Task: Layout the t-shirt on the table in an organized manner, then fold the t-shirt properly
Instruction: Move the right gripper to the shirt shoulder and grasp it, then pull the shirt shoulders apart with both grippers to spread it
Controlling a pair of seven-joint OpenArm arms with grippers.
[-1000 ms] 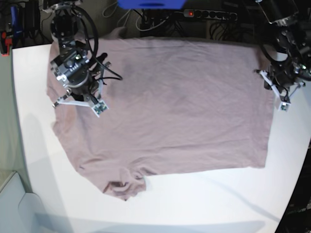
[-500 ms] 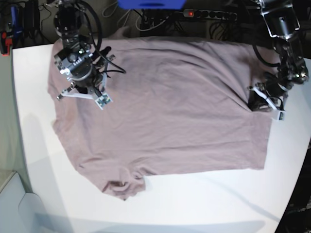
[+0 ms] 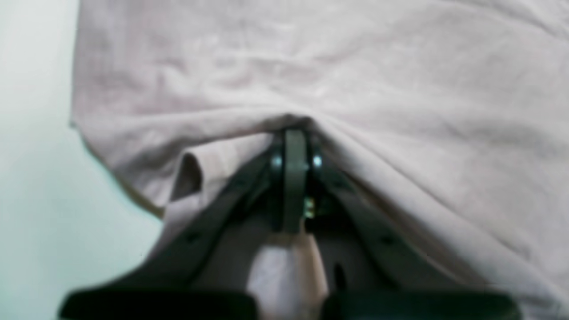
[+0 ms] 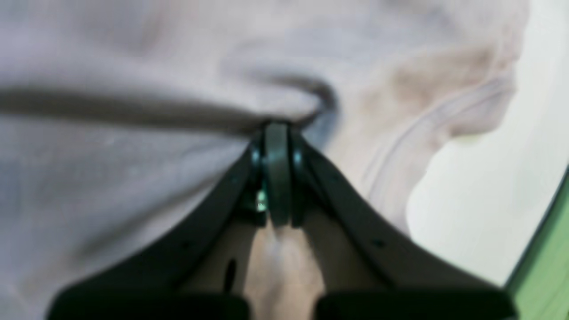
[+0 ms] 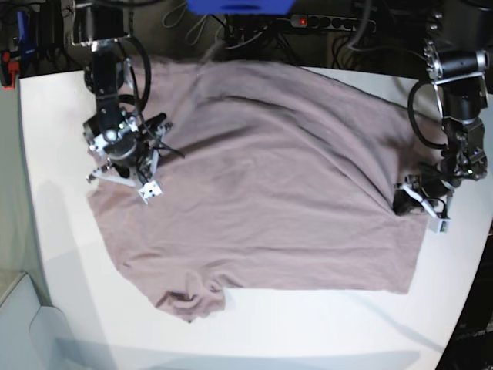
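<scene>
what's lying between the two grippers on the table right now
Only the t-shirt spans from the right gripper to the left gripper; base view shows it.

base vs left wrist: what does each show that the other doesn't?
Base only: the whole t-shirt spread on the table, the right gripper on its other side, the bunched sleeve, and a power strip behind. Left wrist only: the left gripper jaws shut on a raised fold of cloth. Both: mauve fabric, white tabletop, left gripper at the shirt's edge.
</scene>
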